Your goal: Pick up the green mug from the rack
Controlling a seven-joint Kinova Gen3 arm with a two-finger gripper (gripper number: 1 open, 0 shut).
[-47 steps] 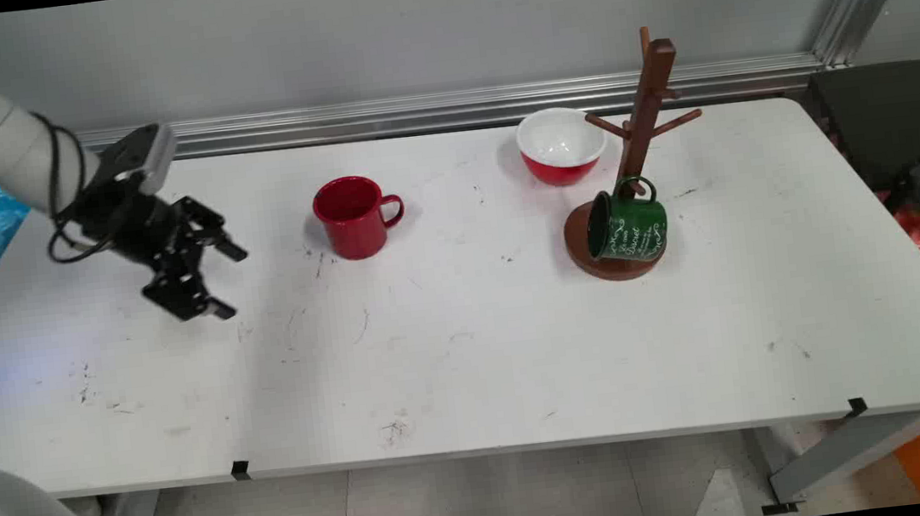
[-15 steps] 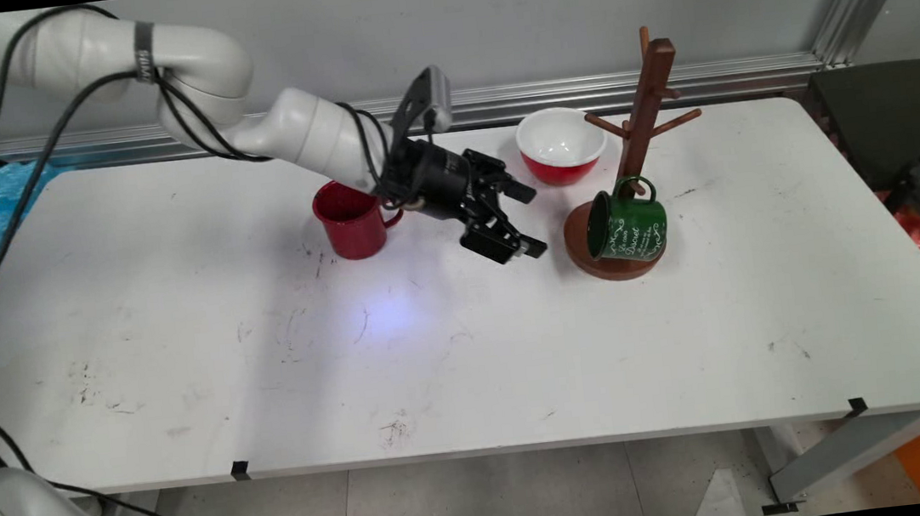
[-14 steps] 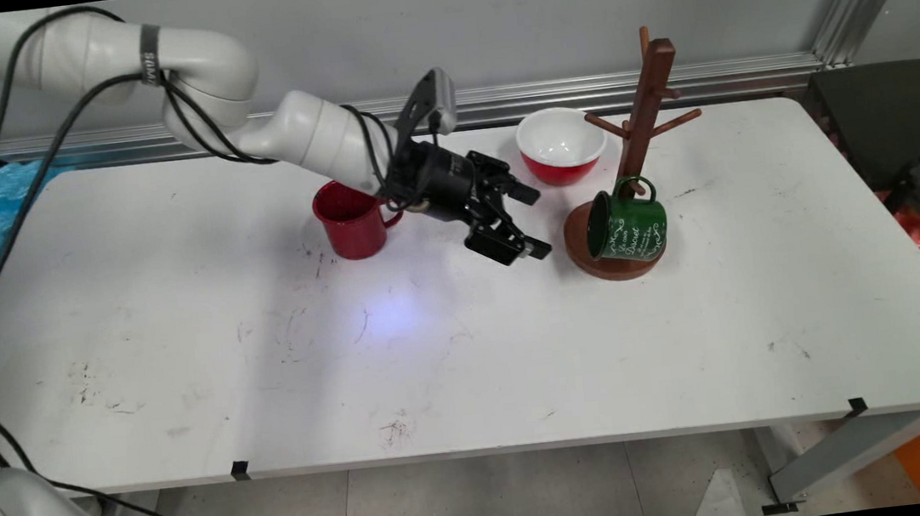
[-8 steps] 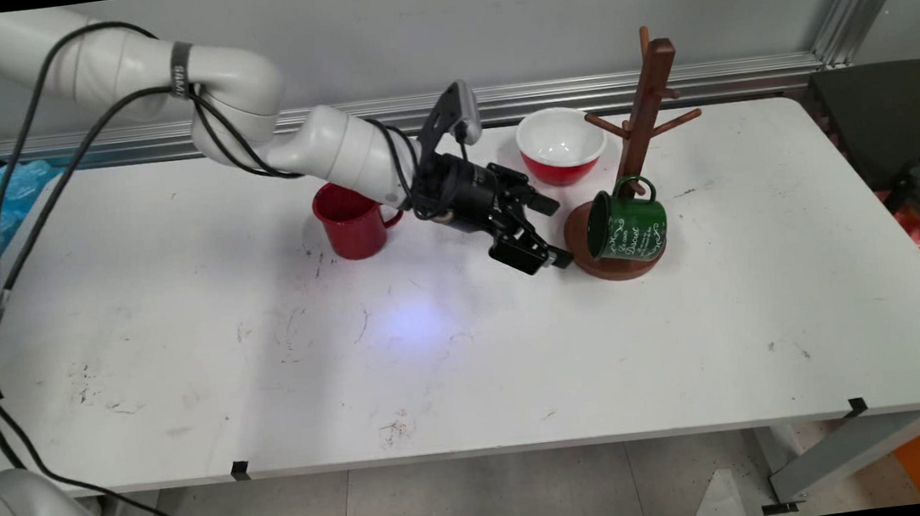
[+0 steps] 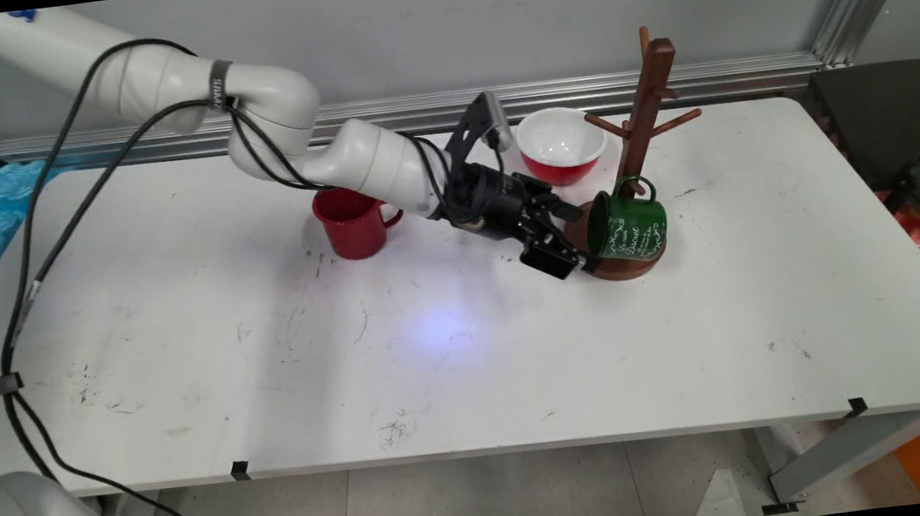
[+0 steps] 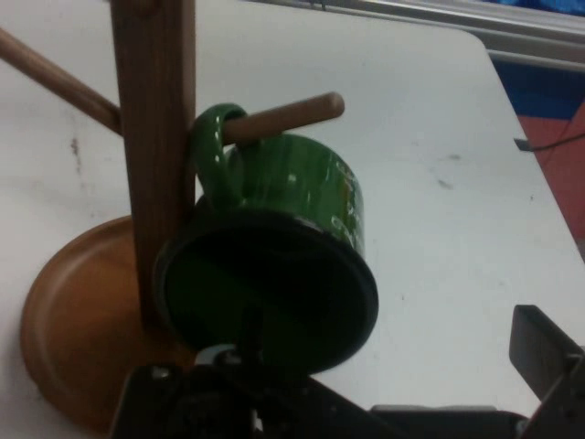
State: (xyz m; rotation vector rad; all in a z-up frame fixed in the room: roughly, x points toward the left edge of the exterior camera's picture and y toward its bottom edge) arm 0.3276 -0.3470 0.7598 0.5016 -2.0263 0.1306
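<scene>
A green mug [image 5: 632, 227] hangs by its handle on a low peg of a brown wooden mug tree [image 5: 648, 93], with its mouth tilted to the left. My gripper [image 5: 578, 239] is open right at that mouth, one finger above it and one below, over the left part of the tree's round base. In the hand view the green mug [image 6: 302, 210] fills the middle, with its dark mouth toward me. The peg runs through the handle beside the mug tree's post [image 6: 151, 137]. The gripper [image 6: 393, 366] holds nothing, and one finger [image 6: 544, 352] shows at the lower right.
A red mug [image 5: 349, 222] stands upright behind my forearm, left of the gripper. A red bowl with a white inside [image 5: 561, 145] sits at the back, just left of the tree. The white table [image 5: 471, 359] ends at its front edge below.
The arm has swung right from the table's left side, past the red mug, and brought the open gripper up to the green mug's mouth. The mugs, bowl and tree have not moved.
</scene>
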